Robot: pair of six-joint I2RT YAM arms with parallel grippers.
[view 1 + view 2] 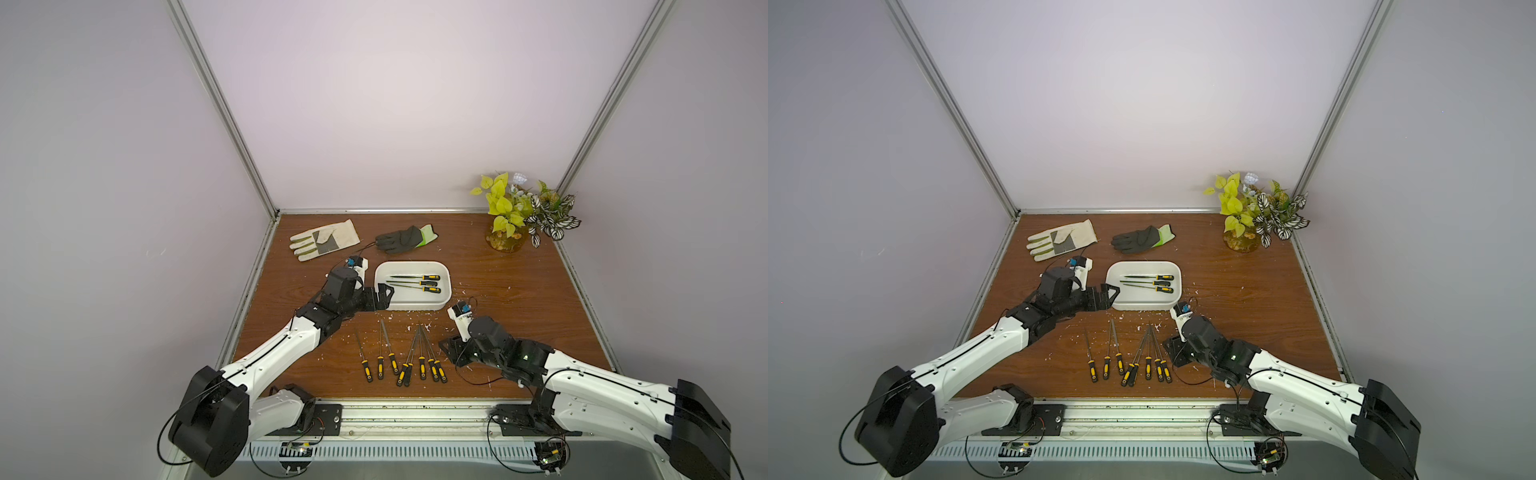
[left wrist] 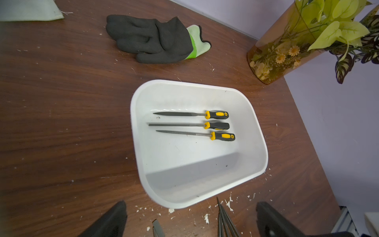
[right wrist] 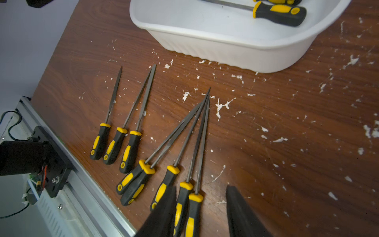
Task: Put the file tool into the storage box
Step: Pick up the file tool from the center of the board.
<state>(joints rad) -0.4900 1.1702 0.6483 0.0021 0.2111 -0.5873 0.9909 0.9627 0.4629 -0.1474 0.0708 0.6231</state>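
Observation:
The white storage box sits mid-table and holds three yellow-and-black file tools. Several more file tools lie fanned on the wood in front of it. My right gripper is open and low over the right end of the fan. The handles of the two rightmost file tools lie between its fingers. My left gripper is open and empty at the box's near-left corner.
A pale work glove and a black glove with a green cuff lie behind the box. An amber vase of plants stands at the back right. White flakes litter the wood. A metal rail runs along the front edge.

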